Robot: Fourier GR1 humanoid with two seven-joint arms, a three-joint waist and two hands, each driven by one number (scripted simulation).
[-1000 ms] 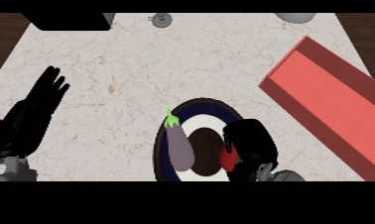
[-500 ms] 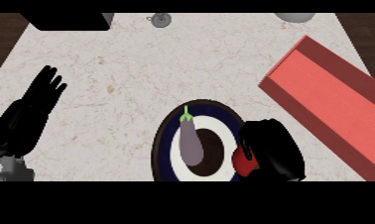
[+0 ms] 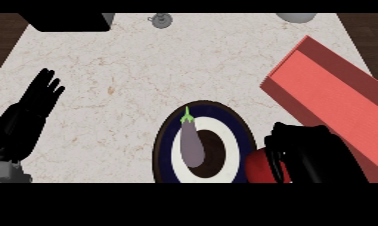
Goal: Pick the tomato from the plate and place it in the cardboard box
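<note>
A dark blue and white plate lies at the lower middle of the counter, with a purple eggplant lying on it. My right hand is just right of the plate, its fingers curled round the red tomato, which shows only at the hand's left side, off the plate's right rim. The red cardboard box lies at the right, slanting from upper middle to lower right, beyond the hand. At the left edge my left hand rests open, fingers pointing up.
A black object sits at the counter's top left corner. A small grey item stands at the top middle, and a grey bowl-like thing at the top right. Bare marble lies between the plate and the back.
My right hand has moved from over the plate to its right with the tomato in it. The eggplant now shows fully on the plate. The left hand has hardly moved.
</note>
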